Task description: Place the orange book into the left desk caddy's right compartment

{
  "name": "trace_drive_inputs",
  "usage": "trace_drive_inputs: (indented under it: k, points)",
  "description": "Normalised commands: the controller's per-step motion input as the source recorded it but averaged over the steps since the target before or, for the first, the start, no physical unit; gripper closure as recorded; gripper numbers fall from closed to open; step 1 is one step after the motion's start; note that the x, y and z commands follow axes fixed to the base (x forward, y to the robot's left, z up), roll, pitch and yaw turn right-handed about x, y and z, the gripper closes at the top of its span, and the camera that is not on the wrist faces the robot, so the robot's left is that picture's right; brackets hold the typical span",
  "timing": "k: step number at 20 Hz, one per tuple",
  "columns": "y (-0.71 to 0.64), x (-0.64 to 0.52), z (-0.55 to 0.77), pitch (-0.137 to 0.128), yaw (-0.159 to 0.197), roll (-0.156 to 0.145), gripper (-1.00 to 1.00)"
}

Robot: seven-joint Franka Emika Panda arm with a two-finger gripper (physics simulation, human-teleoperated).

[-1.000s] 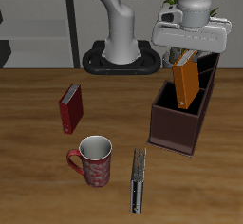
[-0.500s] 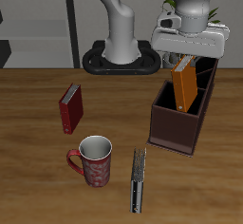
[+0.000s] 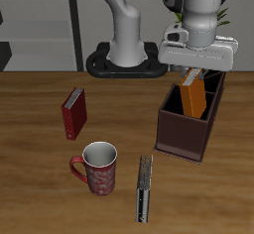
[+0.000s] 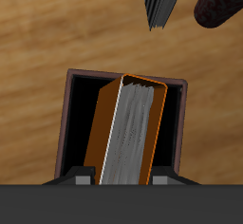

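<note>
The orange book (image 3: 193, 99) stands upright, lowered partly into the dark maroon desk caddy (image 3: 184, 134), in the compartment at the end nearer the table's front edge. My gripper (image 3: 195, 73) is right above the caddy and shut on the book's top edge. In the wrist view the orange book (image 4: 133, 133) shows its pale page edge. It stands between my gripper's (image 4: 123, 178) two fingers, inside the caddy's walls (image 4: 68, 123), slightly tilted. Its lower part is hidden in the compartment. No second caddy is in view.
A dark red book (image 3: 73, 113) stands on the table away from the caddy. A red mug (image 3: 97, 169) and a slim grey-black book (image 3: 145, 188) are near the front edge. They also show in the wrist view, book (image 4: 163, 2) and mug (image 4: 220, 2).
My gripper has moved down with the orange book, which has sunk a little deeper into the caddy's compartment. Nothing else has moved.
</note>
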Motion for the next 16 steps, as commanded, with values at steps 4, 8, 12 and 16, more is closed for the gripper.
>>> trace_drive_inputs:
  k: [4, 8, 12, 16]
  points:
    - [0.07, -0.02, -0.21, 0.022, -0.005, 0.025, 1.0]
    - [0.08, -0.06, -0.24, -0.006, 0.013, 0.026, 1.0]
    - [0.04, 0.07, -0.29, 0.026, 0.026, 0.014, 1.0]
    - [-0.05, 0.09, -0.22, 0.029, -0.004, -0.002, 1.0]
